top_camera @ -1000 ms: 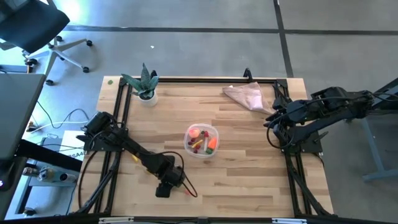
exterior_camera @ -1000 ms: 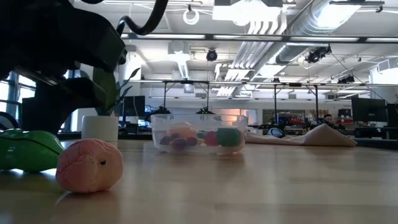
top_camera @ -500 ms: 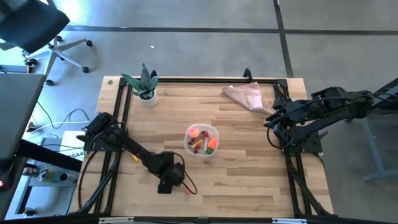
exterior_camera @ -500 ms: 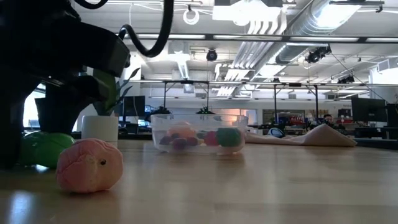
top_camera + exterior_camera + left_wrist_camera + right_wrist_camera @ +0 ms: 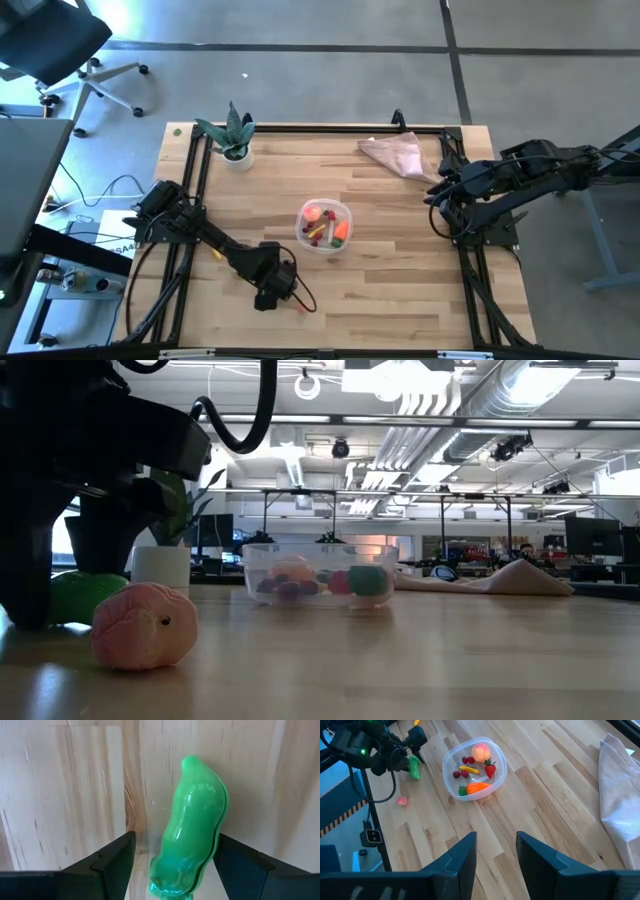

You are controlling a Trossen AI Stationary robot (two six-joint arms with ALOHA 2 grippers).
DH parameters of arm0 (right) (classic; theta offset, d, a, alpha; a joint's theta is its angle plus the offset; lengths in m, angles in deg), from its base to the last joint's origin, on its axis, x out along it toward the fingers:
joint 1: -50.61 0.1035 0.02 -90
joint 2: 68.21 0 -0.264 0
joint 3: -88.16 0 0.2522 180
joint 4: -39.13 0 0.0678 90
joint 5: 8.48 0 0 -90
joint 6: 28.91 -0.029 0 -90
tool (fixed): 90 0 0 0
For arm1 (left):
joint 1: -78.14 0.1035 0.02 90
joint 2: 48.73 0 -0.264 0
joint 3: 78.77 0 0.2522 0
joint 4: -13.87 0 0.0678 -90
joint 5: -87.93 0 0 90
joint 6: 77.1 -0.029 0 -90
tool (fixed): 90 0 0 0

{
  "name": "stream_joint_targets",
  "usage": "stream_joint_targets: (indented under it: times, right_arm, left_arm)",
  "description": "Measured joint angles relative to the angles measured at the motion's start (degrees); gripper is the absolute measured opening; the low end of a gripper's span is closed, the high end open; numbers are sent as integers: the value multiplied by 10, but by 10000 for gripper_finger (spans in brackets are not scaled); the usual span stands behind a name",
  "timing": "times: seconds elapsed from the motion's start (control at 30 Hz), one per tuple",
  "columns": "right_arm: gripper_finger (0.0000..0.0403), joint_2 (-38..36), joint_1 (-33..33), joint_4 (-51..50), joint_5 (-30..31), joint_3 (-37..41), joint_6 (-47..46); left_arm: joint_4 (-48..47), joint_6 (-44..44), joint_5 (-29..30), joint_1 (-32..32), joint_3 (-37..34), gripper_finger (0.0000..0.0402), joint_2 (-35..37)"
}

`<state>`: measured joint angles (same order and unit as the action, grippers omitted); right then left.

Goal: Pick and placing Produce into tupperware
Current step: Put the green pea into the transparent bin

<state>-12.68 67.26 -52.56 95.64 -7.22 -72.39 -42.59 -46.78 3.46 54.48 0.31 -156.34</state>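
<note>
Produce fills the clear tub mid-tabletop, while a green pod lies on the wood between the spread, not-yet-closed fingers of the left claw. A pink piece sits beside it. Right claw waits open near the tabletop's right edge.

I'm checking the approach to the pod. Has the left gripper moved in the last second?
Yes. In the high view the left gripper has crept up the picture, toward the tupperware; its open fingers now straddle the green pod.
</note>
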Motion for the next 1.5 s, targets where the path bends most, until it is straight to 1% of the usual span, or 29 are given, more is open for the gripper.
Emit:
stream_joint_targets:
  times: [0.13, 0.4, 0.57, 0.67, 0.9, 1.2, 1.3, 1.5]
  right_arm:
    - [130, 0, 0, 0, 0, 0, 0]
    - [130, 0, 0, 0, 0, 0, 0]
    - [130, 0, 0, 0, 0, 0, 0]
    - [130, 0, 0, 0, 0, 0, 0]
    - [130, 0, 0, 0, 0, 0, 0]
    - [130, 0, 0, 0, 0, 0, 0]
    - [130, 0, 0, 0, 0, 0, 0]
    - [130, 0, 0, 0, 0, 0, 0]
  left_arm:
    - [1, -5, 1, 0, 0, 237, 0]
    - [2, -6, 1, 0, 0, 167, 0]
    - [3, -17, -5, 0, 0, 143, 0]
    - [4, -16, -7, 0, 0, 142, 0]
    - [6, -16, -9, 0, 0, 155, 0]
    - [2, -16, -10, 0, 5, 143, 0]
    - [-18, -21, -8, 1, 35, 142, 0]
    - [-83, -79, 42, 5, 125, 141, 0]
